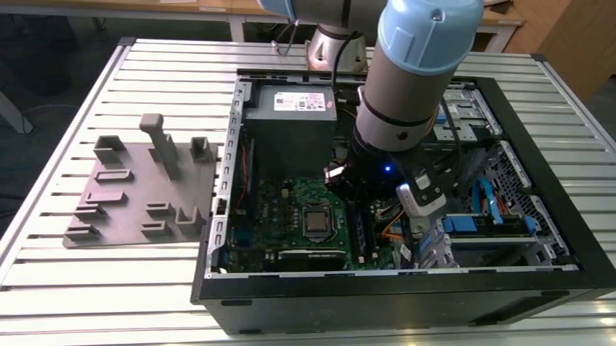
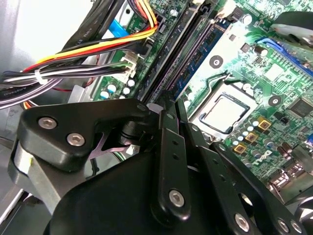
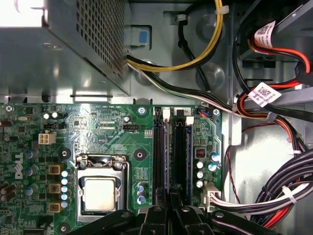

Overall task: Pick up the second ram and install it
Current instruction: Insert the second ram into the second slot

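the arm (image 1: pixel 414 72) reaches down into the open case (image 1: pixel 385 295) that lies on the slatted table (image 1: pixel 97 303), coming in just beside the cpu (image 1: pixel 316 220). in both wrist views the pincer (image 2: pixel 165 108) (image 3: pixel 171 198) is narrow, its black fingers drawn nearly together, with the tips over the long memory slots that run alongside the cpu. the ram (image 2: pixel 198 56) (image 3: pixel 169 156) stands on edge in the slot nearest the cpu, a thin blue-green strip running away from the fingertips. the tips sit at its near end (whether they pinch it or only rest on it, i cannot tell). on the far side of the slots from the cpu, a bundle of cables (image 2: pixel 73 63) crosses the case floor. the grey power supply (image 1: pixel 288 108) lies beyond the cpu, toward the arm's base. a grey fixture plate (image 1: pixel 135 194) lies on the table outside the case, well apart from the cpu, on the exterior view's left.
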Controlling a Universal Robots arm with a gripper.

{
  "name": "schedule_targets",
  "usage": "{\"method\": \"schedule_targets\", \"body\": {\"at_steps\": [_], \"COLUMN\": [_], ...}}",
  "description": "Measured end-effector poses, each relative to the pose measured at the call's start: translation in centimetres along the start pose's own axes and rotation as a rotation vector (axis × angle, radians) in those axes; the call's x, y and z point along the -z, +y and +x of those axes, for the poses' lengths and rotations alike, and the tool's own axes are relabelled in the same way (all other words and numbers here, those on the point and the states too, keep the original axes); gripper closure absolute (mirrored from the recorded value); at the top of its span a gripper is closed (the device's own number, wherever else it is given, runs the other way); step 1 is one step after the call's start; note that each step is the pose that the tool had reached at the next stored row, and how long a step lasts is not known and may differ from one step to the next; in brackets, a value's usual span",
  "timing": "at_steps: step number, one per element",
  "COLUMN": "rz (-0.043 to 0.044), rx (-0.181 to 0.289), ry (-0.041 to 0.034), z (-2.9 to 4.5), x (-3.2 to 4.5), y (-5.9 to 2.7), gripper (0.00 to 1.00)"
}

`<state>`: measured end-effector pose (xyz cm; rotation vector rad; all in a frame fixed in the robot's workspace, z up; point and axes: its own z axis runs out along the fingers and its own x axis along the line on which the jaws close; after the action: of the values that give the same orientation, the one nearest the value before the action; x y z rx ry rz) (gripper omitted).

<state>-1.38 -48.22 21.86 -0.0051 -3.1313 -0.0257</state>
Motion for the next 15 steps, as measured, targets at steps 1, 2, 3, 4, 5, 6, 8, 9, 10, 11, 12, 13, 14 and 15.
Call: {"method": "schedule_targets", "body": {"at_steps": [1,2,3,4,5,6,8,9,10,11,12,13,14,15], "rz": [0.0002,0.0002,0.0000,0.0001,0.0001,0.0002,0.0002,0.0003,0.0001,0.0001,0.0000,-0.0001,-0.0002,0.0000], "rx": [0.000,0.000,0.001,0.001,0.001,0.001,0.002,0.002,0.002,0.002,0.002,0.002,0.002,0.001], "ry": [0.0001,0.0001,0.0000,0.0000,0.0001,0.0001,0.0001,0.0001,0.0001,0.0001,0.0001,0.0000,0.0000,0.0001], "z": [0.00,0.01,0.01,0.02,0.03,0.04,0.04,0.04,0.04,0.04,0.04,0.04,0.04,0.03], "x": [-0.03,-0.06,-0.09,-0.12,-0.15,-0.17,-0.19,-0.19,-0.20,-0.20,-0.20,-0.20,-0.18,-0.12], "y": [0.02,0.03,0.05,0.06,0.07,0.08,0.08,0.09,0.09,0.09,0.09,0.09,0.09,0.09], "gripper": [0.86,0.86,0.86,0.86,0.86,0.86,0.86,0.86,0.86,0.86,0.86,0.86,0.86,0.86]}}
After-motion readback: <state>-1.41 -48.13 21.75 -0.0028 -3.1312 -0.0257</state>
